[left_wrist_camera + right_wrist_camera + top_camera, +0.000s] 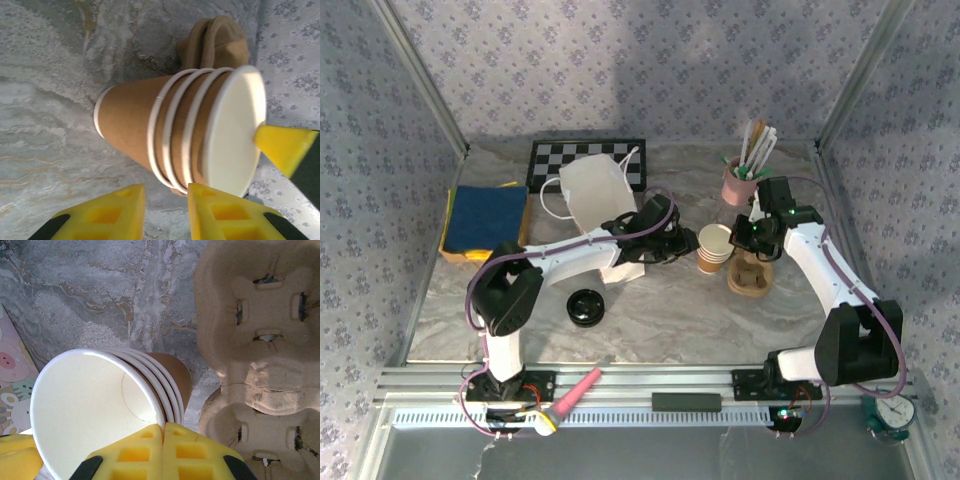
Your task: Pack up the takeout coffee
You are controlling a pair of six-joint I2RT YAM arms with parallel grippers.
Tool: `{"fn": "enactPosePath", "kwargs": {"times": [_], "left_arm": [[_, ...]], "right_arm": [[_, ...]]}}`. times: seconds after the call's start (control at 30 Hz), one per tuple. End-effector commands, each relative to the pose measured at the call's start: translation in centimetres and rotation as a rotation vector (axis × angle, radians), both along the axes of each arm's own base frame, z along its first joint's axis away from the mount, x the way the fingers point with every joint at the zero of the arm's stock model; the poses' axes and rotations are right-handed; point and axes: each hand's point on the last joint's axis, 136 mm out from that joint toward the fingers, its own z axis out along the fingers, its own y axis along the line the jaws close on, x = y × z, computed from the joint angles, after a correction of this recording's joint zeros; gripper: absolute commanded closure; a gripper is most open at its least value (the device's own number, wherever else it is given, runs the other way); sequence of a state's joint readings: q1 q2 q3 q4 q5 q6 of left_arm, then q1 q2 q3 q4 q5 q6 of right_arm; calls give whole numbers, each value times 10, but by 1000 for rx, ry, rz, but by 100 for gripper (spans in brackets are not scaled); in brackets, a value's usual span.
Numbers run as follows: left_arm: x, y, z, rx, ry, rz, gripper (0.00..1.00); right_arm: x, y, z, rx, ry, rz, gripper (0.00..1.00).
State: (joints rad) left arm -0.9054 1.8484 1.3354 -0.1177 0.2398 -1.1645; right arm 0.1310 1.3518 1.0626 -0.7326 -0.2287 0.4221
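Right jaws — pinching top cup (85, 410), carrier (260, 375) beside

Bldg of the left arm (565, 255) & right arm (820, 262): white moulded links btwn chunky black joint housings, w/ thin purple cable (472, 290) looped alongside. Small green LEDs (757, 228) glow on the right wrist block. The left gripper (166, 187) & right gripper (164, 426) carry bright yellow plastic fingers (227, 212) (square recessed pockets, waffle-like) on black mounts.

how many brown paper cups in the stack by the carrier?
4, nested in one stack beside the pulp carrier, counted by rims. The right end effector pinches the top cup at its rim.
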Motion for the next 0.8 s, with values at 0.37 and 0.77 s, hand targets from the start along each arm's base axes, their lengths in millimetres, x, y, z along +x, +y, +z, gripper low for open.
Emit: {"fn": "enactPosePath", "kwargs": {"times": [0.37,0.77], "left_arm": [[2,10,30,-18,-65,2,68],[0,13,31,-3,-75,-1,68]], "right_arm": [[3,4,-7,-27,52,3,90],[3,3,-8,-39,57,1,94]]}}
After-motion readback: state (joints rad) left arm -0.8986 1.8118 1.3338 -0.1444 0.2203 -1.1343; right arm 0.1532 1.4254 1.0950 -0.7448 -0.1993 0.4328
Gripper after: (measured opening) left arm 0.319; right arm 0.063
